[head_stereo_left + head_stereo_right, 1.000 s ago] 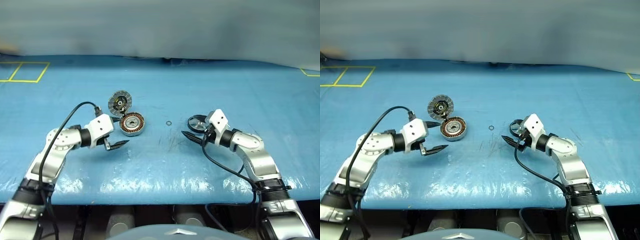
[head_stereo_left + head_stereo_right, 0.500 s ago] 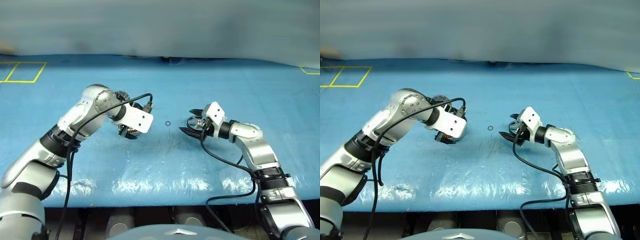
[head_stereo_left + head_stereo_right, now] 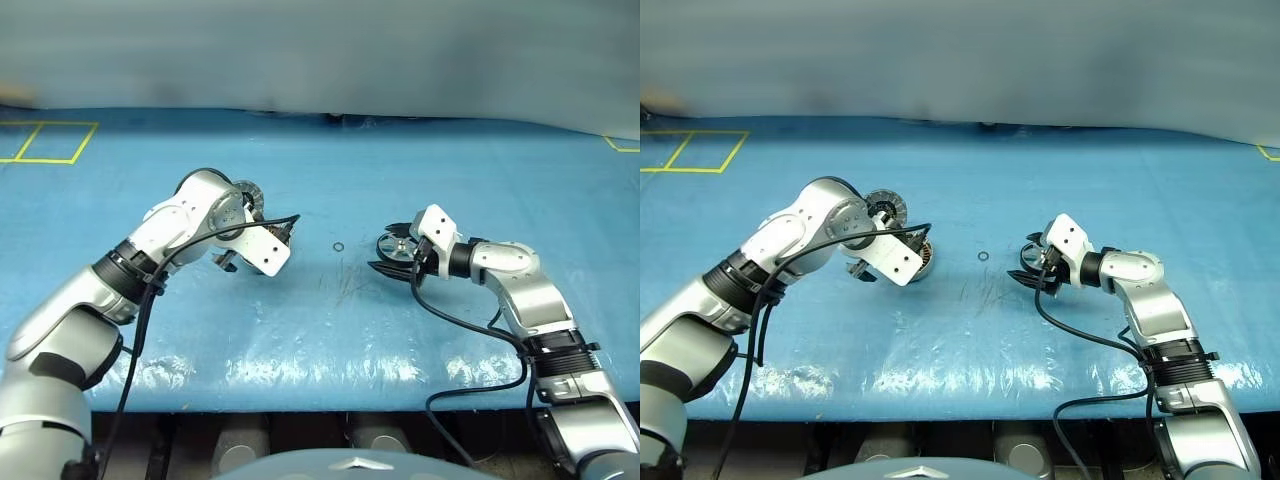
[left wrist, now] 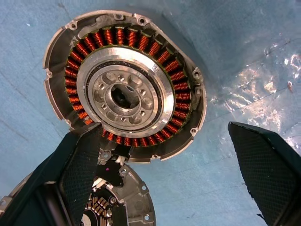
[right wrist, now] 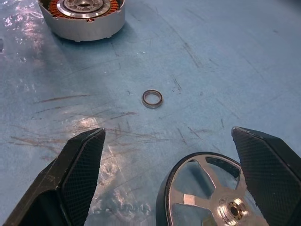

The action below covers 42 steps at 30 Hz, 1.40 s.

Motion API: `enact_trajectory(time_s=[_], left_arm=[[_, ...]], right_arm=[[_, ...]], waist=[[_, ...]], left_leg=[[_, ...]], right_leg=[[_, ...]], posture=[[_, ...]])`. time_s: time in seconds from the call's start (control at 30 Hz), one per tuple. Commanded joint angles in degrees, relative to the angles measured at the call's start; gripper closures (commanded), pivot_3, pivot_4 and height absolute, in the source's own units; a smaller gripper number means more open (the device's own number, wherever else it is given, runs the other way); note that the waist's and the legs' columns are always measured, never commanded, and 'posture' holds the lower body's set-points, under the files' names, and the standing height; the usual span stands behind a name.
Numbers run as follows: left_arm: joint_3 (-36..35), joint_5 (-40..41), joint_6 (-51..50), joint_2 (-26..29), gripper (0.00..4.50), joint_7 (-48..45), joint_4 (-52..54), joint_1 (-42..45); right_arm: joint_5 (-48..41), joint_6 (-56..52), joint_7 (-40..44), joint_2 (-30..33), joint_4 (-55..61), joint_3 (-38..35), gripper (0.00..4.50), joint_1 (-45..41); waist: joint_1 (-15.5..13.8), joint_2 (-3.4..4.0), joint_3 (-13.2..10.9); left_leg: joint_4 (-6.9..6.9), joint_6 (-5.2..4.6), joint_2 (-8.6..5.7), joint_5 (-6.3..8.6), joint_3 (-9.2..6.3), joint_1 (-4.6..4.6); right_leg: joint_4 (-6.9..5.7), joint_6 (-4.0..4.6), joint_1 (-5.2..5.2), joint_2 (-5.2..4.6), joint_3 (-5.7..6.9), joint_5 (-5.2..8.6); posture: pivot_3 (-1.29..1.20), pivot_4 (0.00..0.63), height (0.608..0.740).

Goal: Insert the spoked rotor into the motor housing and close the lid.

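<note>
Currently, no step is complete: the thin dark-rimmed rotor with silver spokes (image 5: 214, 194) lies on the blue tabletop (image 3: 330, 330), between the wide-open, empty fingers of the right hand (image 5: 174, 174). The shallow grey housing with copper coil ring (image 4: 124, 87) sits well apart, its joined grey lid (image 4: 120, 202) open beside it. The left hand (image 4: 164, 174) hovers over the housing, spread wide and empty; insertion and lid closure remain.

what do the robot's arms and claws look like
Both arms are silver-grey metal with black joint bands and a white block at the wrist. A loose black cable loops along each. The left claw and right claw each have two black, wedge-shaped fingers with fine cross-hatched pads.
</note>
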<state>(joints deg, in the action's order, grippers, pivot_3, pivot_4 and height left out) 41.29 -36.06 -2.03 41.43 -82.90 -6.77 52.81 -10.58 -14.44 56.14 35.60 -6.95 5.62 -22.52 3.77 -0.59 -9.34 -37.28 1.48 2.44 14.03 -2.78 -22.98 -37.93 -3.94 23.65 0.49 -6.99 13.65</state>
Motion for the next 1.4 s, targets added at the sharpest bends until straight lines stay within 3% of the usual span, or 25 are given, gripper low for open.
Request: enact_trajectory(time_s=[0.03, 0.93, 1.03, 1.17, 1.3, 1.4], left_arm=[[-1.1, -0.7, -0.1, -1.0, 0.01, -0.8, 0.8, 0.1], [-0.5, -2.6, 1.8, -2.0, 0.01, -1.7, -2.5, -4.0], [-0.3, -2.9, 3.4, -2.8, 0.61, 0.2, -5.2, -3.7], [-0.2, -4.2, 5.6, -3.4, 1.88, 3.2, -8.8, -3.4], [-0.1, -4.4, 8.2, -4.0, 2.36, 4.3, -11.7, -3.7], [-0.9, -3.3, 11.6, -4.9, 2.36, 6.6, -12.5, -3.5]], right_arm=[[-0.4, -0.4, 0.7, 0.6, 2.3, -0.5, 0.0, -2.1], [-0.7, -0.3, -0.9, -0.6, 3.4, -0.6, 0.0, -0.8], [-0.7, -0.2, -1.5, -0.9, 3.6, -0.6, 0.0, -0.6], [-0.8, -0.1, -2.2, -1.3, 4.1, -0.7, 0.0, -0.3], [-0.9, 0.3, -3.3, -1.3, 4.8, -1.9, 0.0, 0.9], [-1.0, 0.5, -4.2, -1.5, 5.1, -2.5, 0.0, 1.7]], waist=[[0.1, 0.0, 0.0], [0.1, 0.0, 0.0], [0.2, 0.0, 0.0], [0.4, 0.02, 0.0], [0.4, 0.08, 0.1], [0.3, 0.25, 0.2]], left_leg=[[-0.02, 0.0, 0.0, 0.0, 0.0, 0.0], [-0.21, -0.02, 0.0, 0.01, -0.02, 0.02], [-0.22, -0.02, 0.0, 0.01, -0.02, 0.04], [-0.24, -0.02, 0.01, 0.01, -0.02, 0.14], [-0.27, -0.02, 0.0, 0.01, -0.02, 0.29], [-0.35, -0.03, 0.0, 0.01, -0.01, 0.39]], right_leg=[[-0.02, -0.01, 0.0, 0.0, 0.0, 0.0], [-0.2, 0.0, -0.05, 0.01, 0.01, -0.02], [-0.23, 0.0, -0.07, 0.01, 0.01, -0.02], [-0.26, -0.01, -0.15, 0.03, 0.0, -0.01], [-0.34, -0.07, -0.26, 0.03, -0.01, 0.03], [-0.37, -0.25, -0.38, 0.03, -0.03, 0.1]], posture=[[0.0, 0.15, 0.74], [0.0, 0.15, 0.74], [0.0, 0.15, 0.74], [0.0, 0.15, 0.74], [0.0, 0.15, 0.74], [0.0, 0.15, 0.74]])
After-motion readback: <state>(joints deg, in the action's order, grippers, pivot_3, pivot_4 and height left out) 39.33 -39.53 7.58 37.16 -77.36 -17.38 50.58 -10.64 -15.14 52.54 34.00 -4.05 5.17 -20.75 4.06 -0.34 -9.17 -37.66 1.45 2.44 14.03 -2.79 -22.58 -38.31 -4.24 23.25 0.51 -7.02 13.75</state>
